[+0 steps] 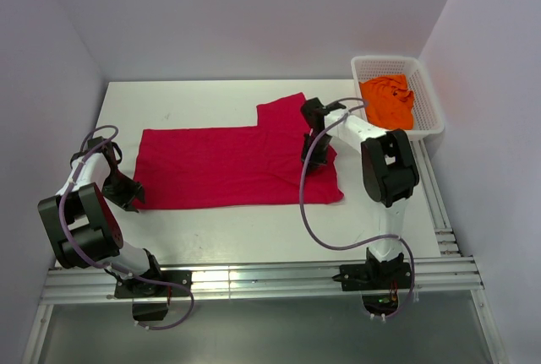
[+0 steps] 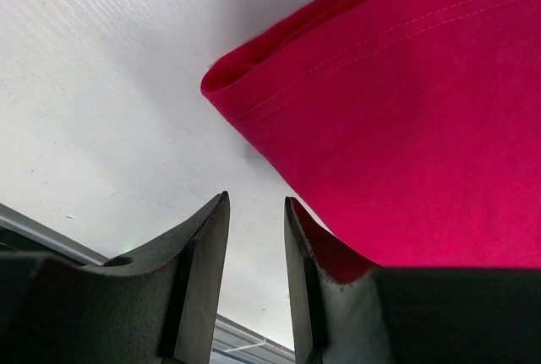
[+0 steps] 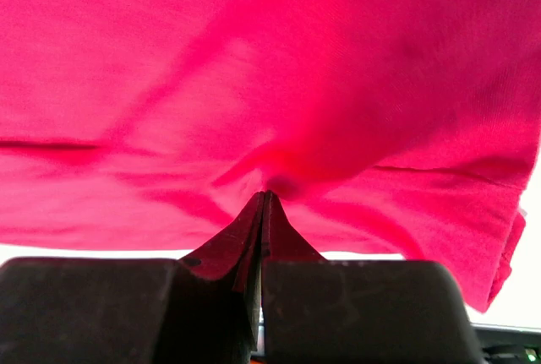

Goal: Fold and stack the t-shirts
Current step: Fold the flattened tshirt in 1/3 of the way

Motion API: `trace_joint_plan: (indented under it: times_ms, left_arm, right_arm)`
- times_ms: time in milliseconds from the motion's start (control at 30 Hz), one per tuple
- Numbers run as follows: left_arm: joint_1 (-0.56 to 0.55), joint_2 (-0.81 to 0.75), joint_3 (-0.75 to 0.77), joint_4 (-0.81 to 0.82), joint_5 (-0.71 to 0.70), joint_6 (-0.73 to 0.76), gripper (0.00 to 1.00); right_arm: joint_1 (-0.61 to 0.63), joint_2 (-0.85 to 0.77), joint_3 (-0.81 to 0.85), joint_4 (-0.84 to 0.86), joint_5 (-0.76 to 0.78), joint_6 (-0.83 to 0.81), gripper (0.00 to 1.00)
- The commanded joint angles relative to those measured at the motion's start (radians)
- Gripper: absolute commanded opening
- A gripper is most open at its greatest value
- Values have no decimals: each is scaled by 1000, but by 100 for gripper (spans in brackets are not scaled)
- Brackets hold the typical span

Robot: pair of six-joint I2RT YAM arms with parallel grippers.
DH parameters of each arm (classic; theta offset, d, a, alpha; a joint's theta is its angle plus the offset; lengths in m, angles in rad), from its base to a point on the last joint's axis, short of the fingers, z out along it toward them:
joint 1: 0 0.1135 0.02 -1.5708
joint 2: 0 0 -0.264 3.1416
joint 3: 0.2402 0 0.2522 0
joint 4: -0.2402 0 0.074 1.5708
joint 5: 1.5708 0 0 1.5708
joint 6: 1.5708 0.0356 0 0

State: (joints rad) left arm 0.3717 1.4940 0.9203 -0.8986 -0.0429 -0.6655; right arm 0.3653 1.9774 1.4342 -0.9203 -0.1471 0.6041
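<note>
The crimson red t-shirt (image 1: pixel 228 165) lies spread flat across the middle of the white table (image 1: pixel 194 98), with one sleeve pointing to the far side. My left gripper (image 1: pixel 131 195) is open at the shirt's near-left corner. In the left wrist view (image 2: pixel 256 203) only bare table shows between its fingers, and the shirt's hem (image 2: pixel 406 102) lies just to the right. My right gripper (image 1: pixel 311 149) is on the shirt's right part. In the right wrist view (image 3: pixel 265 195) it is shut, and the red cloth (image 3: pixel 270 68) puckers at its tips. The orange t-shirt (image 1: pixel 389 100) lies crumpled in the basket.
The white mesh basket (image 1: pixel 385 59) stands at the table's far right corner. Aluminium rails (image 1: pixel 254 279) run along the near edge by the arm bases. Pale walls close in the left, back and right sides.
</note>
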Motion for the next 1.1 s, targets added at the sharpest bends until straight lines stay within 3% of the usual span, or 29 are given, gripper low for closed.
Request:
trace_joint_plan:
  times_ms: [0,267,333,367,400,467,500,633,800,1067]
  left_arm:
    - [-2,-12,11,7,-11,14,39]
    - [-2,2,12,3,-5,18,39]
    - [-2,6,12,3,-3,20,38]
    - [-2,8,12,3,-2,21,38]
    - [-2,8,11,3,-3,21,38]
    - [-2,6,12,1,-3,21,38]
    - [-2,5,11,1,-3,21,38]
    - [-2,-1,11,0,-5,21,38]
    - [-4,-6,9,4,-5,18,38]
    - [-10,0,11,9,0,20,38]
  right_arm:
    - [-14,10,167,-41,4,-12,0]
    - [-19,257,564,-150,-32,-1,2]
    - [-22,326,617,-150,-57,3,17]
    - [-20,345,656,-144,-77,8,31]
    - [-20,377,678,-146,-83,11,55]
    - [-22,397,722,-134,-110,11,79]
    - [-22,403,733,-132,-115,13,82]
    - [-28,354,735,-127,-103,2,83]
    - [-43,188,568,-81,-74,-18,83]
    - [-52,87,388,-42,-66,-37,83]
